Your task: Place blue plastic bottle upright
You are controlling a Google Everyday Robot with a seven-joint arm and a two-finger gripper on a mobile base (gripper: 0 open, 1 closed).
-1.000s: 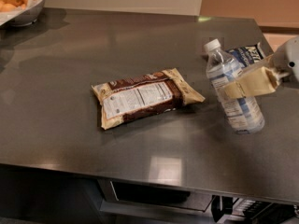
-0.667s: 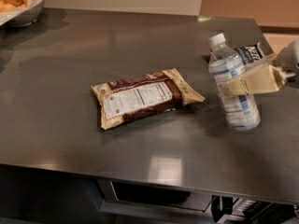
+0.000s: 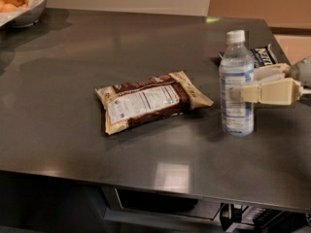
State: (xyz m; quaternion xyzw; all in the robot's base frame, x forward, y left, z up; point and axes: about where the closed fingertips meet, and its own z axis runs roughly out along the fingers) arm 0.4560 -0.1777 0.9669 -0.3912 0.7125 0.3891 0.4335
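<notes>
The blue plastic bottle (image 3: pixel 236 89) is clear and pale bluish with a white cap and a white-and-blue label. It is upright at the right side of the dark table (image 3: pixel 97 57), its base above the surface. My gripper (image 3: pixel 245 85) reaches in from the right edge. Its cream fingers (image 3: pixel 267 92) close around the bottle's middle, one in front and one behind.
A brown and cream snack bag (image 3: pixel 150 101) lies flat at the table's centre, left of the bottle. A dark blue crinkled bag (image 3: pixel 263 56) lies just behind the bottle. A white bowl of orange fruit (image 3: pixel 22 4) stands at the far left corner. The table's front edge runs near the bottom.
The bottle has swung from tilted, cap leaning left, to upright in the gripper, and its base is still above the table.
</notes>
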